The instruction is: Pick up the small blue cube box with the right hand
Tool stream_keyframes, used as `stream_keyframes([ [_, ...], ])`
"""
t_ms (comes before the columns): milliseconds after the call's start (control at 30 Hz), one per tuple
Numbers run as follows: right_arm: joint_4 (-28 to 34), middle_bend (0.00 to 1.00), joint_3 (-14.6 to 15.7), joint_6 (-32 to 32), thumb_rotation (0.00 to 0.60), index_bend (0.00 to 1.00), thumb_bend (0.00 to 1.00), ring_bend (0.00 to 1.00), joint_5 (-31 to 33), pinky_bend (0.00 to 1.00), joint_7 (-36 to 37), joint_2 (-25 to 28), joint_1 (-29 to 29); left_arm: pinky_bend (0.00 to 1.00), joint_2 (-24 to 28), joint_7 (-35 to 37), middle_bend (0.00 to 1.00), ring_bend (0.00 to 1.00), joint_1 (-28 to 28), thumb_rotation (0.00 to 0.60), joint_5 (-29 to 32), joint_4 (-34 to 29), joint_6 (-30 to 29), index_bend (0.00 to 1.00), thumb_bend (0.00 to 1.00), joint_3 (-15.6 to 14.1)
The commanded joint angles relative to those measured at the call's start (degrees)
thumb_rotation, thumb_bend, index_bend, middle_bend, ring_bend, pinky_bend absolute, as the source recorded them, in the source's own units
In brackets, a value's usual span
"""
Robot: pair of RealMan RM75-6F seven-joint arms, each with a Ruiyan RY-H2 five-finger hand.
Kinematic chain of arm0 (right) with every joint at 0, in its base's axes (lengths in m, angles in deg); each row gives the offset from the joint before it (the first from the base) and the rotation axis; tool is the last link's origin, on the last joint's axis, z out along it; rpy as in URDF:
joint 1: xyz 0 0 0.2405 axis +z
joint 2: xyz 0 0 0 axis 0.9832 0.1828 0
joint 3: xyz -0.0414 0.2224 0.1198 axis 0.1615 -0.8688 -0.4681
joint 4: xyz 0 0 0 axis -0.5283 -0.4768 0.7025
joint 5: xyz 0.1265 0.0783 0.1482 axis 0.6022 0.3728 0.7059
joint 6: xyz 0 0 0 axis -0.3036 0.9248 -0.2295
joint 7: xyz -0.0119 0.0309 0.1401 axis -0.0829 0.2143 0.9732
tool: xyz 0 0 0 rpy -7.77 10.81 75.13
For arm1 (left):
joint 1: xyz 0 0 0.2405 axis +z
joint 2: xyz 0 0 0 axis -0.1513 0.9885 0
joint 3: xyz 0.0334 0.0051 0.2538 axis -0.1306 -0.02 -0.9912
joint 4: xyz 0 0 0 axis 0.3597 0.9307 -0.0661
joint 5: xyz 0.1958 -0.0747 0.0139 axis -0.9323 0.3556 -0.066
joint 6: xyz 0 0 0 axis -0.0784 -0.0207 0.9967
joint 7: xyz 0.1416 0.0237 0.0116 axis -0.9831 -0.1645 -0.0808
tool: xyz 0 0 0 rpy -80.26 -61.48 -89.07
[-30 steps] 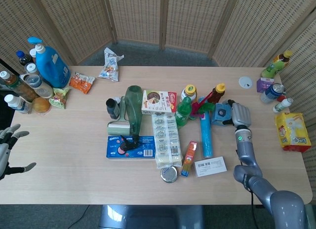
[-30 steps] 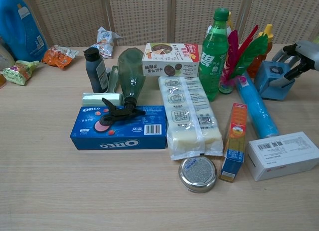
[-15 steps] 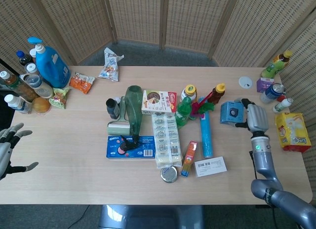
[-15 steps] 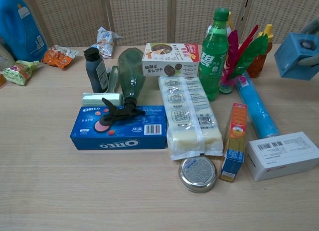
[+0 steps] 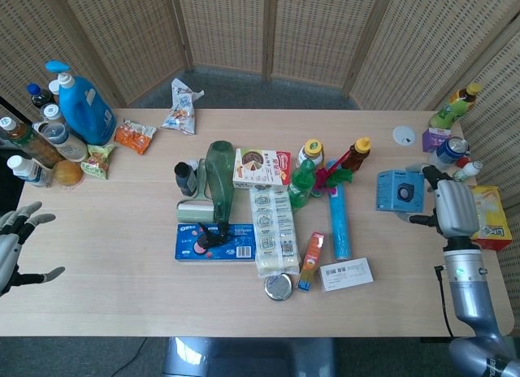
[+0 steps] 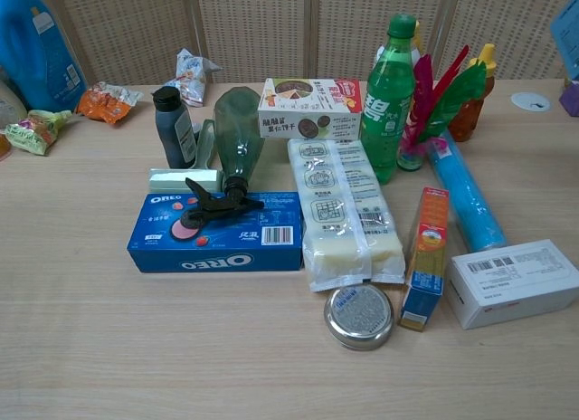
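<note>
The small blue cube box (image 5: 399, 190) hangs above the right end of the table in the head view, with a dark round mark on its face. My right hand (image 5: 449, 205) grips it from the right side. In the chest view only a blue corner of the small blue cube box (image 6: 567, 26) shows at the top right edge, and the right hand is out of that frame. My left hand (image 5: 16, 243) hovers off the table's left edge, fingers spread, holding nothing.
A blue tube (image 5: 339, 223), a white carton (image 5: 346, 273) and a green bottle (image 5: 301, 182) lie left of the raised box. A yellow packet (image 5: 487, 216), cans and bottles (image 5: 448, 151) crowd the right edge. An Oreo box (image 5: 215, 241) and noodle pack (image 5: 272, 229) fill the middle.
My right hand has lifted the blue cube box off the table beside the tube and carried it rightward and up. The left hand has barely shifted.
</note>
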Motion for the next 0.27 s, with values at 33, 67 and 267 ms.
stream_keyframes([
  [33, 4.6, 0.57, 0.2, 1.5, 0.600, 0.33, 0.00, 0.34, -0.7, 0.46, -1.4, 2.8, -1.3, 0.00, 0.1, 0.1, 0.00, 0.00, 0.1, 0.600, -0.2, 0.0, -0.1, 0.22, 0.00, -0.1],
  [67, 5.4, 0.57, 0.2, 1.4, 0.600, 0.33, 0.00, 0.34, -0.7, 0.46, -1.4, 3.2, -1.4, 0.00, 0.1, 0.1, 0.00, 0.00, 0.1, 0.600, -0.2, -0.1, -0.2, 0.22, 0.00, -0.1],
  [267, 7.1, 0.57, 0.9, 1.4, 0.600, 0.33, 0.00, 0.34, -1.1, 0.46, -2.9, 3.9, -1.1, 0.00, 0.2, 0.2, 0.00, 0.00, 0.3, 0.600, -0.4, -0.2, -0.5, 0.22, 0.00, -0.2],
])
